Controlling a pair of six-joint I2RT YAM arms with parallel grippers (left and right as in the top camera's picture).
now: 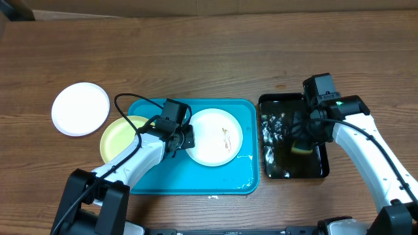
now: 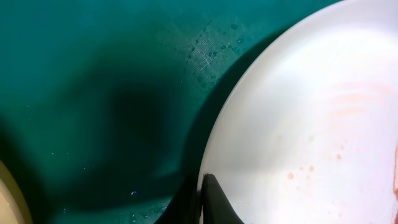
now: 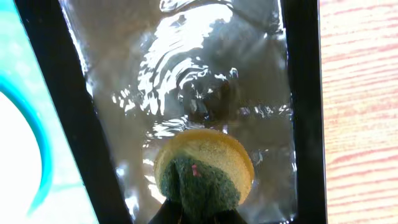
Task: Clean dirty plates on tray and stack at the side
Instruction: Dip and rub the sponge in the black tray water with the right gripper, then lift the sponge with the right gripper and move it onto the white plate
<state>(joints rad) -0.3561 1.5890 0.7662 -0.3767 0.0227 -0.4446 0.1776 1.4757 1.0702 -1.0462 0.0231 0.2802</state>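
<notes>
Overhead, your left gripper (image 1: 185, 139) meets the rim of the smeared white plate (image 1: 219, 136) on the turquoise tray (image 1: 196, 179), with the wooden table (image 1: 215, 59) beneath. The left wrist shows its jaws pinching that rim (likely steadying it for scrubbing). The right wrist shows your right gripper (image 3: 198, 214) clamped on a round sponge (image 3: 202, 174), wetting it in the water-filled black tray (image 3: 305, 93).

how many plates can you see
3: a white plate on the table at left; a smeared white plate on the tray; a yellow-green plate at its left edge, partly under the left arm.
</notes>
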